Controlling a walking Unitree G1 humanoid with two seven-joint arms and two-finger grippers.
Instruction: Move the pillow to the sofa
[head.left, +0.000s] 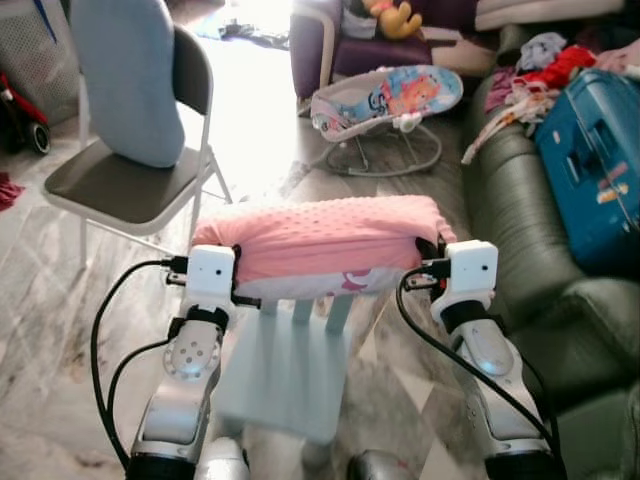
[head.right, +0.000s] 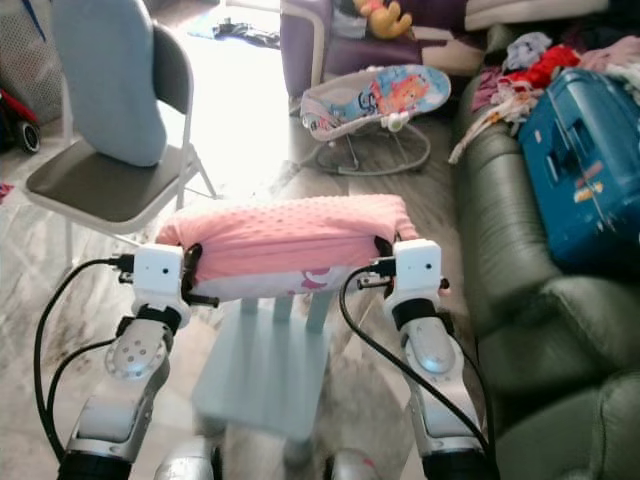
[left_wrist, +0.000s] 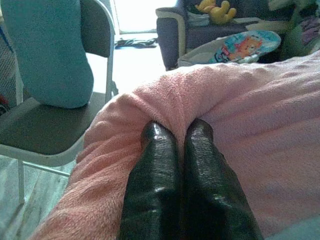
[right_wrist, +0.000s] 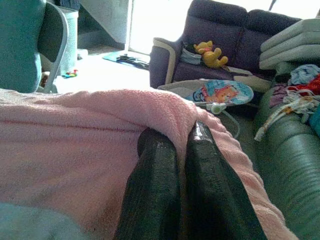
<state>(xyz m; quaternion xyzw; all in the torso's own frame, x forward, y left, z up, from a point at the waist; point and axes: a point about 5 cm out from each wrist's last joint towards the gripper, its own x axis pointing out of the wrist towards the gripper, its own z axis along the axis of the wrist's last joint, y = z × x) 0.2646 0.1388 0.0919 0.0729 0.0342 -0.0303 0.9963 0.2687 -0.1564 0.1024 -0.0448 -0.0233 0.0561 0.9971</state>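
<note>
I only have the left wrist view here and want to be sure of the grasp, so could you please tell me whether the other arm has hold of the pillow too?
Observer: Yes, the right end effector is pinched shut on the far end of the pink pillow, matching the left end effector.
Operator: Thank you. Is the pillow resting on anything?
Observer: No, it is held in the air over a small pale blue chair directly in front of the robot.
Operator: And where is the sofa, please?
Observer: The dark green sofa is on the robot's right, with a blue suitcase and loose clothes lying on it.
</note>
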